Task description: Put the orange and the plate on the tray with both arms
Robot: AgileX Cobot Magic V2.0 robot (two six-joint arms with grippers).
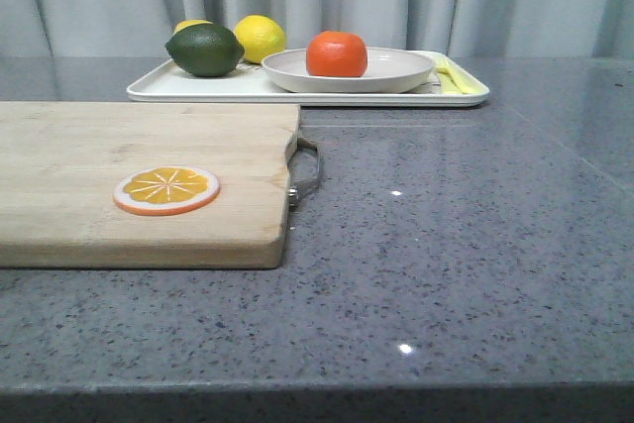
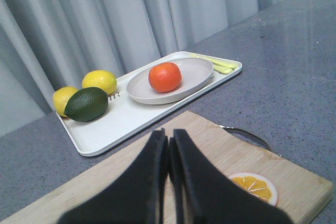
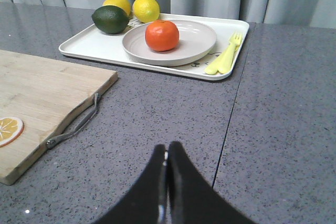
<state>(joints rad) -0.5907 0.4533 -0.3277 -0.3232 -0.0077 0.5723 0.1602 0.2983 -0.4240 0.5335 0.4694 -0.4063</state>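
The red-orange orange [image 1: 336, 53] [image 2: 165, 76] [image 3: 161, 35] rests in the off-white plate [image 1: 396, 70] [image 2: 197, 72] [image 3: 197, 38], and the plate stands on the white tray [image 1: 198, 86] [image 2: 121, 119] [image 3: 100, 48] at the back of the table. My left gripper [image 2: 168, 136] is shut with nothing in it, hovering over the wooden cutting board, well short of the tray. My right gripper [image 3: 167, 146] is shut and empty too, above bare grey counter, far from the tray. Neither gripper shows in the front view.
On the tray also lie a green lime [image 1: 204, 49] [image 2: 86, 104] [image 3: 111, 19], two lemons [image 1: 261, 37] [image 2: 100, 81] [image 3: 146, 9] and yellow cutlery [image 1: 451, 76] [image 3: 223, 59]. A wooden cutting board [image 1: 99, 185] [image 2: 236, 156] [image 3: 42, 93] with a metal handle [image 1: 307, 170] holds an orange slice disc [image 1: 166, 189] [image 2: 254, 187] [image 3: 8, 129]. Curtains hang behind.
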